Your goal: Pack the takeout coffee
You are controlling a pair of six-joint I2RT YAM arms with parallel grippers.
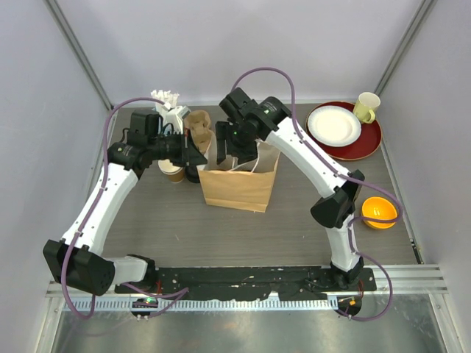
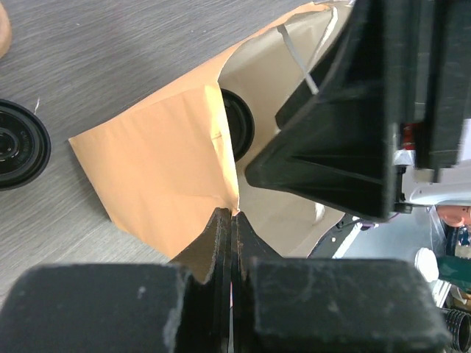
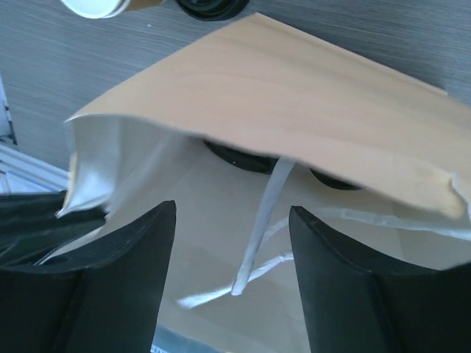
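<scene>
Bagged cup is sitting inside the paper bag, its black lid showing against the bag's left inner wall. In the right wrist view dark lid edges are peeking from under the bag's rim; it is impossible to tell whether that is one lid or two. Another black lid is lying on the desk just beside the bag's left side, probably the second coffee, though its cup body is not showing. So packing is judged partway done.

Left claw is pressed together, pinching the bag's rim and holding the mouth open. Right claw is spread, gripping nothing and hanging over the open mouth, with the white handle lying between its fingers.

Risks from here:
- The right claw may be snagging that handle on the way out, which would drag or tip the bag and the cup in it.
- The left pinch is on thin paper at the edge. A slip or tear would let the mouth sag shut.
</scene>
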